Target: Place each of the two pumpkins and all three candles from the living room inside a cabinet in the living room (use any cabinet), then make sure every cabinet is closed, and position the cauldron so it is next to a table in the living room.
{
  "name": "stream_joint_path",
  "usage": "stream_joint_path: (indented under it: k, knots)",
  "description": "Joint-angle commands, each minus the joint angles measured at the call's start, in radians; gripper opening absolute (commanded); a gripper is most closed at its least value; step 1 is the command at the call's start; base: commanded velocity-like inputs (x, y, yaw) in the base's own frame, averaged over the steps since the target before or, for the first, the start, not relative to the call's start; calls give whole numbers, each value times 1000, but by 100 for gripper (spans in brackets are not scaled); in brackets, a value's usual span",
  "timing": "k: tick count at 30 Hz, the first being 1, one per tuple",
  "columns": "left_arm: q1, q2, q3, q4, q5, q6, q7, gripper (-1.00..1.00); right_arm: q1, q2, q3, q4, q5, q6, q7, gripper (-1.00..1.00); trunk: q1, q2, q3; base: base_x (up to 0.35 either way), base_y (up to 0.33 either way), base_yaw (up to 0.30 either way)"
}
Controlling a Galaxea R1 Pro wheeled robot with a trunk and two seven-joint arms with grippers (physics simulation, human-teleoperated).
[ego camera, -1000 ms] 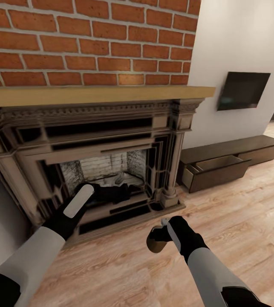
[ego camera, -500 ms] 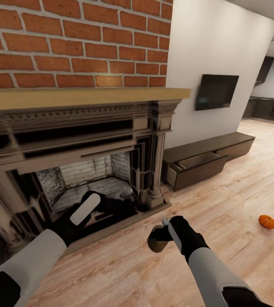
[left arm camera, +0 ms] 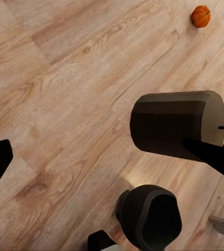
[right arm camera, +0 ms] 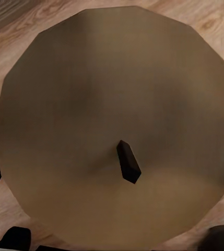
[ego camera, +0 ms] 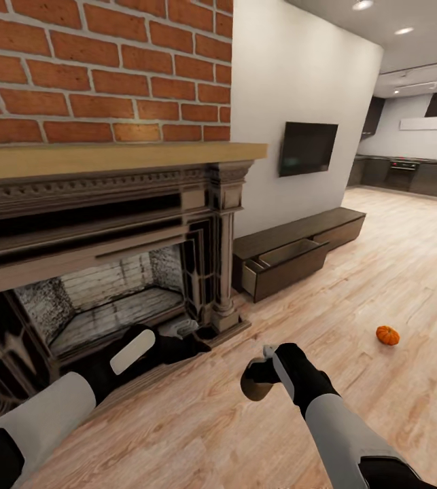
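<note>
A brick chimney breast with a carved fireplace stands ahead on my left, and pale wood floor runs off to a kitchen at the far end. Against the white wall beyond the fireplace, under a dark screen, sits the cabinet, long, low and dark brown, with one drawer pulled out. I cannot see into it from here, so whether anything is already stowed I cannot say.

My right jaws are closed around a candle, a stubby tan cylinder; my right wrist camera looks straight at its flat top and dark wick, and the left wrist view shows it from the side. My left jaws hang low in front of the hearth with nothing visibly between them; whether they are wide or narrow I cannot tell.

One pumpkin lies on the floor, well apart from the cabinet and off to the right of my right arm. I judge most of the job still open: this candle must go into the drawer, the pumpkin is still out, the drawer has to be shut, and no cauldron is in sight
</note>
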Motion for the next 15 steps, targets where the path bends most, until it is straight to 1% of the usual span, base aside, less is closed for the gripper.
stream_joint_path:
  k: [1, 7, 15]
  knots:
    - [0, 0, 0, 1, 0, -1, 0, 100, 0, 0, 0, 0, -1, 0, 0, -100, 0, 0, 1, 0, 0, -267]
    - [0, 1, 0, 4, 0, -3, 1, 100, 0, 0, 0, 0, -1, 0, 0, -100, 0, 0, 5, 14, 12, -267]
    - [0, 2, -1, 5, 0, -3, 2, 100, 0, 0, 0, 2, -1, 0, 0, -100, 0, 0, 11, 192, 198, -267]
